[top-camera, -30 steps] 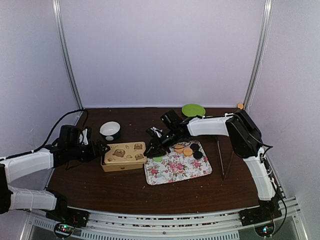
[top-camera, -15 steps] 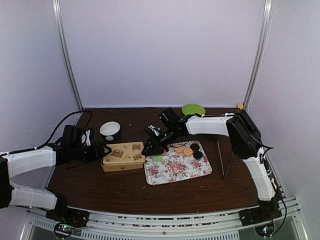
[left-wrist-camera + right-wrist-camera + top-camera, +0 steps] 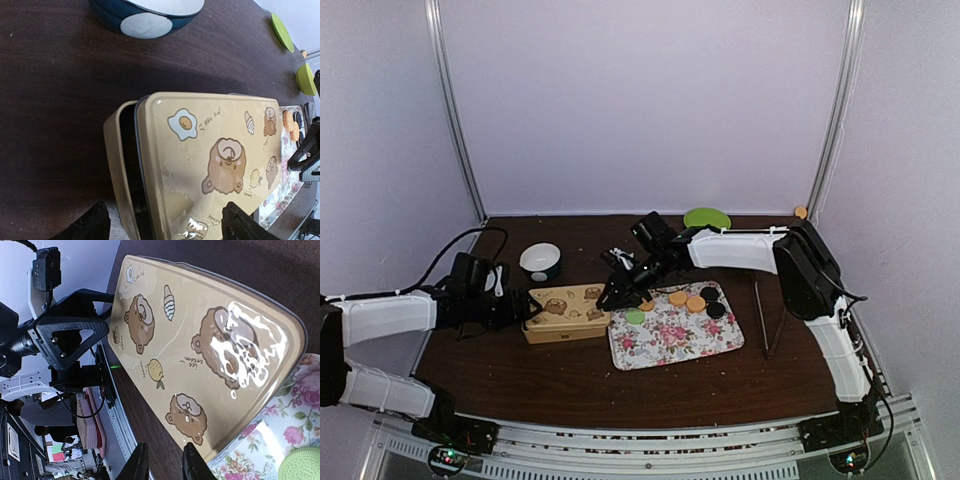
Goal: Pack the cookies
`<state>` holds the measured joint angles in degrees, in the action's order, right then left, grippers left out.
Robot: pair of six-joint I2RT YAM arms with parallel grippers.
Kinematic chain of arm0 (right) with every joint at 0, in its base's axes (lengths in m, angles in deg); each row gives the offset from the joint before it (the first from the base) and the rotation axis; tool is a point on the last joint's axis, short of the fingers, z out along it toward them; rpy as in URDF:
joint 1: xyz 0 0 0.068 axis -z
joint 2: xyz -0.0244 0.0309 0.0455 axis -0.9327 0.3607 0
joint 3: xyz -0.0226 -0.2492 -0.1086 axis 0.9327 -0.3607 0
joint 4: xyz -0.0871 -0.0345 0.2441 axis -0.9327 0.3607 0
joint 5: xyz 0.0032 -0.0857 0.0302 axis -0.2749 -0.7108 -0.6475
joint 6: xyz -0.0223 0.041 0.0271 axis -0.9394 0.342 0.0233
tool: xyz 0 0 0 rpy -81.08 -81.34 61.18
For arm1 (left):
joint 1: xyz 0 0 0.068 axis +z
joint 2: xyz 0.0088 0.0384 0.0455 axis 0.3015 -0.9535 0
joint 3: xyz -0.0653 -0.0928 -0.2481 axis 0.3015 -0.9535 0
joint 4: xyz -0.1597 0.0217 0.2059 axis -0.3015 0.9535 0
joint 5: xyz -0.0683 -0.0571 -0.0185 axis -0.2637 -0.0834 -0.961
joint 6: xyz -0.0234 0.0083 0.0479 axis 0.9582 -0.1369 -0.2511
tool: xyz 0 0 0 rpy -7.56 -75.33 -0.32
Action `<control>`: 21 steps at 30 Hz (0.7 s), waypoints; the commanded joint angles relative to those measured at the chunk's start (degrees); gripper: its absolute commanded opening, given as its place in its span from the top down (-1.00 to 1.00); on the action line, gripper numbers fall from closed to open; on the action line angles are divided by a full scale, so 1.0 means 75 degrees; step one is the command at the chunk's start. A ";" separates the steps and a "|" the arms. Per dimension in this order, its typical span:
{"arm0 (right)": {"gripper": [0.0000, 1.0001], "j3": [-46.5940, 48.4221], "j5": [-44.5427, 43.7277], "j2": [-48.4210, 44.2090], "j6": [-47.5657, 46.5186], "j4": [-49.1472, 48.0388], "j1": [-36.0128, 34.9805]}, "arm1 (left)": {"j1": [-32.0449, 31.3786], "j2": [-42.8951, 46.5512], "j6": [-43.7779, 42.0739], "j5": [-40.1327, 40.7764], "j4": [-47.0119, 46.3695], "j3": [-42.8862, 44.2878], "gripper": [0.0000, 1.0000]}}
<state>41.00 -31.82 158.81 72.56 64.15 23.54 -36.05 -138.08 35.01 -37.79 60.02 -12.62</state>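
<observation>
Top view first: the cookies (image 3: 677, 298) are all sitting on the flowery tray (image 3: 670, 340), orange and black ones toward the far end, one green cookie (image 3: 635, 316) at the corner nearest the tin (image 3: 567, 308); none in the tin as far as I can see, so I'd say packing hasn't really begun. The left gripper (image 3: 526, 305) is at the tin's left end; the right gripper (image 3: 618, 295) hangs low at its right end, just by the tray's corner; a bowl (image 3: 540, 260) sits behind, well out of it.

Left wrist view: the lid (image 3: 200, 150) sits skewed on the base (image 3: 112, 137), with a dark gap showing down one side; the fingers (image 3: 92, 225) are spread wide either side of the tin's short end; can't tell if the pads actually touch it.

Right wrist view: this one's fingers (image 3: 137, 462) are nearly together, thin gap, nothing in it; the lid's glossy corner is right in front, the green cookie just beyond on the tray.

My read: the job now is getting that lid off. Left should pinch the base, not the lid, or both come up together; right wants a fingertip under the lid's rim at the skewed corner, then a straight lift and a carry away from the tray; swing low and it knocks the green cookie.
</observation>
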 commanded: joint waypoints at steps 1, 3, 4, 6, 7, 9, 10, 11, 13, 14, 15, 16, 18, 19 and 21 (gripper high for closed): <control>0.55 0.0235 -0.0142 0.0169 0.0080 -0.0049 -0.0073 | -0.0073 -0.0238 -0.0084 -0.0004 -0.0347 0.0248 -0.58; 0.55 0.0259 -0.0129 0.0171 0.0128 -0.0091 -0.0086 | -0.0086 -0.0301 -0.0062 -0.0028 -0.0416 0.0247 -0.58; 0.54 0.0275 -0.0140 0.0170 0.0143 -0.0097 -0.0086 | -0.0079 -0.0325 -0.0050 -0.0026 -0.0437 0.0247 -0.58; 0.52 0.0276 -0.0188 0.0121 0.0172 -0.0090 -0.0087 | -0.0085 -0.0328 -0.0018 -0.0008 -0.0453 0.0237 -0.58; 0.51 0.0251 -0.0252 0.0057 0.0188 -0.0102 -0.0086 | -0.0080 -0.0308 -0.0009 0.0013 -0.0453 0.0220 -0.58; 0.45 0.0122 -0.0359 -0.0145 0.0250 -0.0216 -0.0089 | -0.0088 -0.0240 -0.0014 0.0060 -0.0437 0.0196 -0.58; 0.42 0.0039 -0.0426 -0.0252 0.0295 -0.0296 -0.0092 | -0.0088 -0.0205 -0.0019 0.0092 -0.0414 0.0182 -0.58; 0.39 -0.0066 -0.0487 -0.0387 0.0348 -0.0384 -0.0074 | -0.0082 -0.0187 -0.0016 0.0121 -0.0391 0.0179 -0.58; 0.34 -0.0343 -0.0617 -0.0663 0.0519 -0.0673 -0.0049 | -0.0078 -0.0160 -0.0032 0.0138 -0.0379 0.0177 -0.58; 0.31 -0.0523 -0.0721 -0.0818 0.0635 -0.0851 -0.0027 | -0.0084 -0.0152 -0.0028 0.0136 -0.0381 0.0177 -0.58; 0.27 -0.0775 -0.0879 -0.0956 0.0729 -0.1024 -0.0001 | -0.0088 -0.0141 -0.0026 0.0144 -0.0380 0.0160 -0.58; 0.24 -0.0900 -0.1031 -0.1084 0.0808 -0.1160 0.0023 | -0.0088 -0.0129 -0.0020 0.0139 -0.0382 0.0164 -0.58; 0.16 -0.1258 -0.1313 -0.1283 0.0974 -0.1438 0.0080 | -0.0080 -0.0086 -0.0014 0.0139 -0.0383 0.0154 -0.58; 0.13 -0.1426 -0.1456 -0.1349 0.1007 -0.1470 0.0107 | -0.0081 -0.0061 -0.0005 0.0139 -0.0371 0.0154 -0.58; 0.08 -0.1601 -0.1636 -0.1369 0.1063 -0.1514 0.0171 | -0.0087 -0.0021 -0.0013 0.0130 -0.0332 0.0164 -0.59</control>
<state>31.86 -38.95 151.71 78.51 57.16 23.80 -36.42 -139.66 35.05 -37.38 59.32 -12.58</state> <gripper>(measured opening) 0.444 0.793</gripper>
